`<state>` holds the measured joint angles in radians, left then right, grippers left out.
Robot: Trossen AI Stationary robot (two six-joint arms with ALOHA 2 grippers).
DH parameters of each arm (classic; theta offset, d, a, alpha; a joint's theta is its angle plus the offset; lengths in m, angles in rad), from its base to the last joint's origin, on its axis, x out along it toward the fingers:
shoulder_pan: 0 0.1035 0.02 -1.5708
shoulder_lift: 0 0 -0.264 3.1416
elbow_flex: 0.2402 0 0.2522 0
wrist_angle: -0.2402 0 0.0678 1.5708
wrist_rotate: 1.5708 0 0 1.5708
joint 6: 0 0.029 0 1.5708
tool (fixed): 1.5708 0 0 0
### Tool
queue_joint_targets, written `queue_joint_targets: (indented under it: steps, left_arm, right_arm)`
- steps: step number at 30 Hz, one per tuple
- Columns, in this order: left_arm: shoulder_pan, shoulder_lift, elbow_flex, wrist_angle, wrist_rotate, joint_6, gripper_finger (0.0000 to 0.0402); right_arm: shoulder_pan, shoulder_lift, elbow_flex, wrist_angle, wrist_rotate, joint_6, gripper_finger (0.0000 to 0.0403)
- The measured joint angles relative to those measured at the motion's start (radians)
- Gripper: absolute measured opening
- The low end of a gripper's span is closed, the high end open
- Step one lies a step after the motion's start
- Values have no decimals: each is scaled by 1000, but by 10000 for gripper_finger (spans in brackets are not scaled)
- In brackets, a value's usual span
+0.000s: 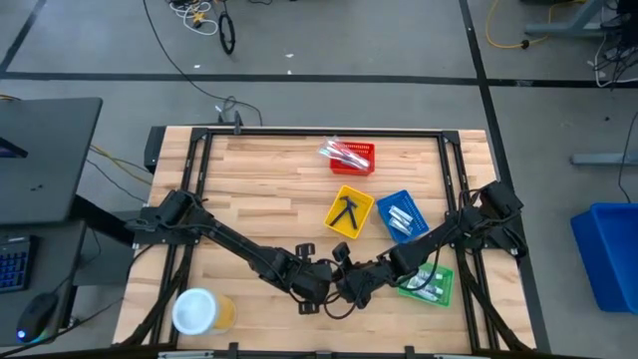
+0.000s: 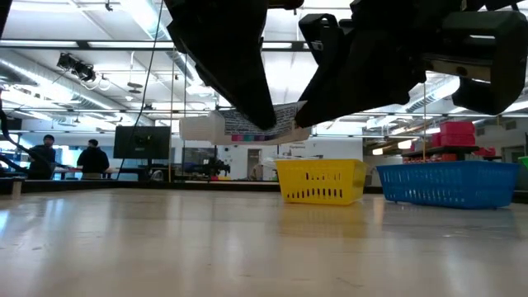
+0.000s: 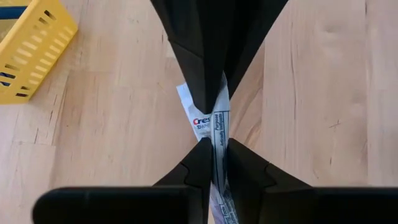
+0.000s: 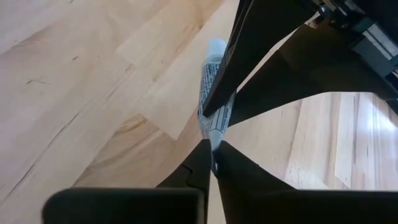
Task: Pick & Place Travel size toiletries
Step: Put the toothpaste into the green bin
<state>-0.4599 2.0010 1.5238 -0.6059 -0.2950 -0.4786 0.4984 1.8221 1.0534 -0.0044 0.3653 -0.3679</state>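
Both grippers are meeting near the table's front edge: the left gripper [image 3: 214, 158] is clamping 1 end of a small white tube [image 3: 214, 124] and the right gripper [image 4: 212, 151] is closing tight on the other end, holding it clear above the wooden table [image 1: 259, 189]. Only the wrist and low views are showing the tube's printed label; from above, the arms are hiding it. The low view is showing it hanging pale between dark fingers, with the yellow tray [image 2: 320, 181] and blue tray [image 2: 450, 183] behind. The label text is partly covered.
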Motion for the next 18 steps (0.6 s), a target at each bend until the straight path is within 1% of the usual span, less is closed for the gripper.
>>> queue_joint_targets:
  steps: [6,11,16,18]
  left_arm:
    - [0,0,0,0,0,0,48]
    - [0,0,0,-2,-2,0,48]
    - [2,0,0,2,1,0,48]
    - [2,0,0,2,2,1,54]
  right_arm:
    - [0,0,0,-6,0,0,12]
    - [0,0,0,-13,-31,38,10]
    - [7,0,0,-14,-29,79,9]
    - [8,0,0,-15,-29,97,9]
